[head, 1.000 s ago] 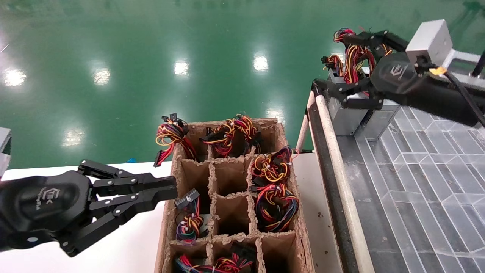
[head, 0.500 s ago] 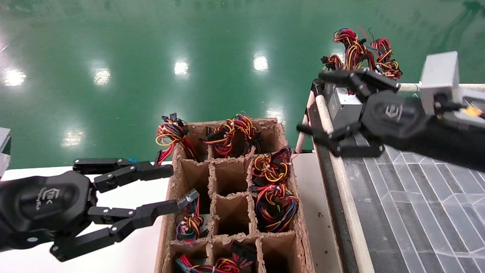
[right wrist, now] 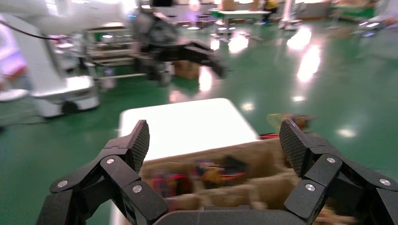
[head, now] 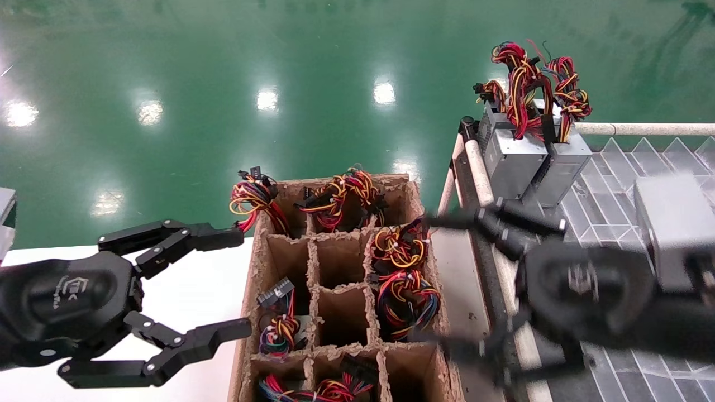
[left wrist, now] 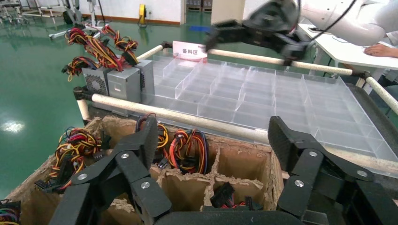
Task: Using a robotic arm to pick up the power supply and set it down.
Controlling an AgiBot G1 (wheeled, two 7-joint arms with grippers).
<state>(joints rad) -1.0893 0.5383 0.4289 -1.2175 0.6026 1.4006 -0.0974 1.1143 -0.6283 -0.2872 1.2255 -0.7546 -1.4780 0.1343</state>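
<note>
The power supply is a grey metal box standing upright in the far left corner of the clear divided tray. Its red, yellow and black wires stick up. No gripper touches it. A similar grey unit with a taller wire loop stands against its left side. From the left wrist view both show, the power supply and the similar unit. My right gripper is blurred, open and empty, over the tray's near left rail. My left gripper is open and empty beside the cardboard crate.
The crate's cells hold wire bundles of other units; some cells are empty. A pale pipe rail edges the tray. The crate rests on a white table, with green floor beyond. The right wrist view shows the crate blurred below the open fingers.
My right gripper left the grey units at the tray's far corner and swung back towards me, still wide open. My left gripper went from nearly shut to wide open.
</note>
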